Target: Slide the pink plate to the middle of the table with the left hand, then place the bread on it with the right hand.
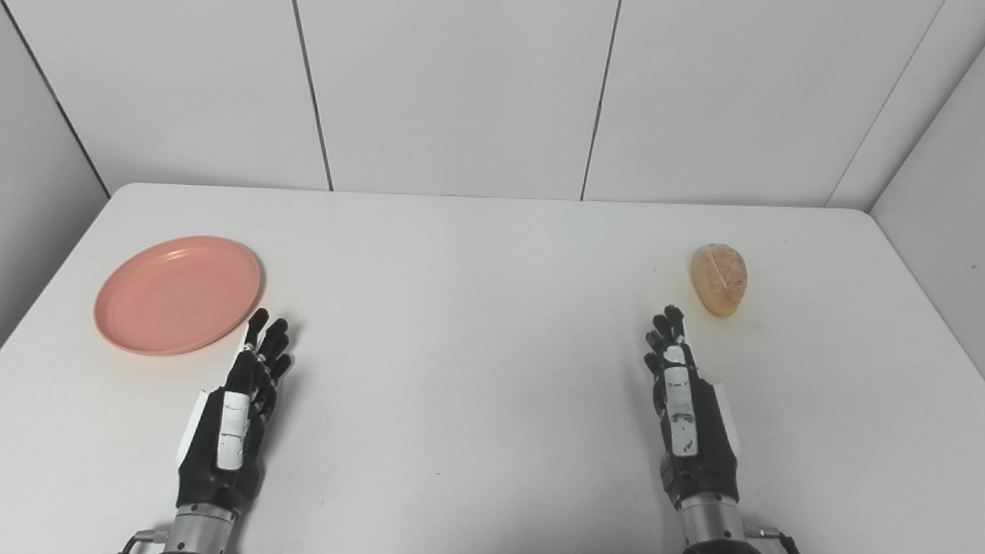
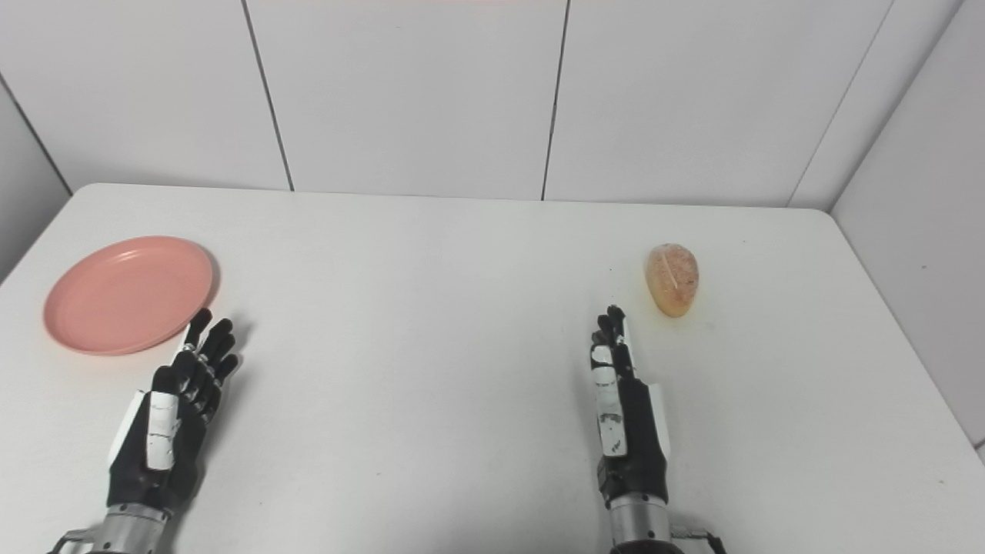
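A pink plate (image 1: 178, 294) lies flat at the left side of the white table (image 1: 477, 308). An oval, golden-brown bread roll (image 1: 719, 278) rests at the right side. My left hand (image 1: 242, 392) stands edge-on just off the plate's near right rim, fingers stretched forward and holding nothing. My right hand (image 1: 681, 392) is also edge-on with straight fingers, its fingertips (image 1: 668, 323) a short way near and left of the bread, not touching it. Both hands are open.
White wall panels (image 1: 462, 92) stand behind the table's far edge, and grey side walls close in on the left and right. The table's near edge is out of the picture.
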{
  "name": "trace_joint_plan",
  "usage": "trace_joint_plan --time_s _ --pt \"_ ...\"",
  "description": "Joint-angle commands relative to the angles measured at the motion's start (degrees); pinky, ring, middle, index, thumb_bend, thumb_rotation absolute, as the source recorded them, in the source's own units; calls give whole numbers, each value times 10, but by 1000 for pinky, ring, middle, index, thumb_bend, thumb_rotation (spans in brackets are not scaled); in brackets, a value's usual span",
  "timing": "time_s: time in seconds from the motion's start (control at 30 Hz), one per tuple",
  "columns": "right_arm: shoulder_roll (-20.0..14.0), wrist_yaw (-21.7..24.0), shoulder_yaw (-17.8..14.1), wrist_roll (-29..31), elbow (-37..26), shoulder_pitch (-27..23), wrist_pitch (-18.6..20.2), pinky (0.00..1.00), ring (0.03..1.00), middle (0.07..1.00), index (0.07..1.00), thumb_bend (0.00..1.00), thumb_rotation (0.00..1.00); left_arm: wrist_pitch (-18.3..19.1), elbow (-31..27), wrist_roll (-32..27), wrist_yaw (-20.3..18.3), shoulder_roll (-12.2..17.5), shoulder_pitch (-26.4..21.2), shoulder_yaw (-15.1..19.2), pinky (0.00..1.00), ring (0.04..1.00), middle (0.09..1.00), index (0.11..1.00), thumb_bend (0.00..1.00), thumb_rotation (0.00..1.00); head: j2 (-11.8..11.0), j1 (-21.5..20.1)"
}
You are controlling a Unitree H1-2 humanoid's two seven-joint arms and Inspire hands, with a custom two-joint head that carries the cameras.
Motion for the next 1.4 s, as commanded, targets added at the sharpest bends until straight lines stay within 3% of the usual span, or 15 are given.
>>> trace_joint_plan --time_s 0.0,0.37,0.7,1.13,1.33,1.37 --pt "-1 -1 -1 -3 -17 -15 -7 1000 986 977 1000 771 1000 -6 -9 0 0 4 -14 1 1000 993 970 1000 923 997 -2 4" --pt "-6 4 -6 7 -20 -9 -2 1000 989 982 1000 755 1000 3 -28 13 12 -7 -11 -4 1000 1000 980 1000 952 981 -2 13" --pt "12 -7 -13 24 -42 -6 49 1000 1000 1000 1000 720 1000 -8 -28 9 11 -7 -11 -2 1000 1000 973 1000 981 962 -4 5" --pt "8 -4 -11 19 -43 -2 45 1000 1000 998 1000 723 1000 -28 -18 13 8 -10 -10 -3 1000 1000 988 1000 974 975 -3 16" --pt "0 1 -17 30 -40 -3 45 1000 1000 1000 1000 727 1000 -31 -12 24 12 -17 -11 -10 1000 1000 983 1000 976 969 -15 30" --pt "-3 2 -18 34 -36 -3 41 1000 1000 1000 1000 727 1000 -37 -6 24 11 -19 -13 -12 1000 1000 983 1000 976 968 -25 40"
